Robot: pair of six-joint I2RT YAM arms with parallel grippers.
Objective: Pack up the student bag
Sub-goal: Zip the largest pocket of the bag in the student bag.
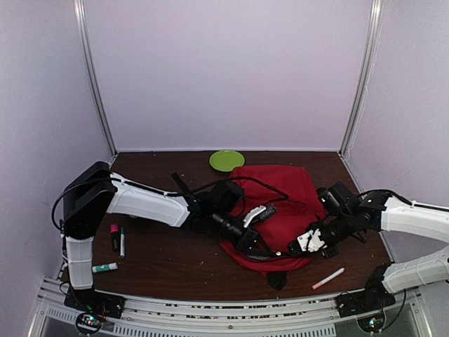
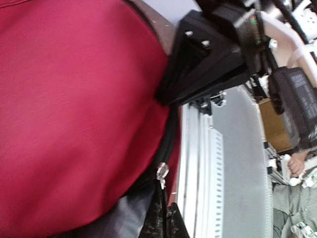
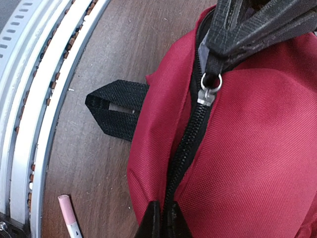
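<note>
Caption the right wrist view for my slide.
Right gripper pinches the zipper seam of the red student bag while the left gripper holds its zipper pull.

A large red woven-cloth backpack [image 3: 257, 158] shows a fine, matt canvas weave. Its black zipper [image 3: 185, 148] is dull and ribbed, with a shiny silver metal pull [image 3: 207, 91]. A black webbing loop [image 3: 116, 111] looks coarse. Matt black plastic fingers [image 3: 247, 29] have a slightly rough, layered surface. The dark brown counter [image 3: 94, 173] has a dull wood grain, edged by a pale ridged metal rail [image 3: 29, 109]. A round green plate [image 1: 226, 160] seems to be smooth plastic, though it is too far off to be sure.
</note>
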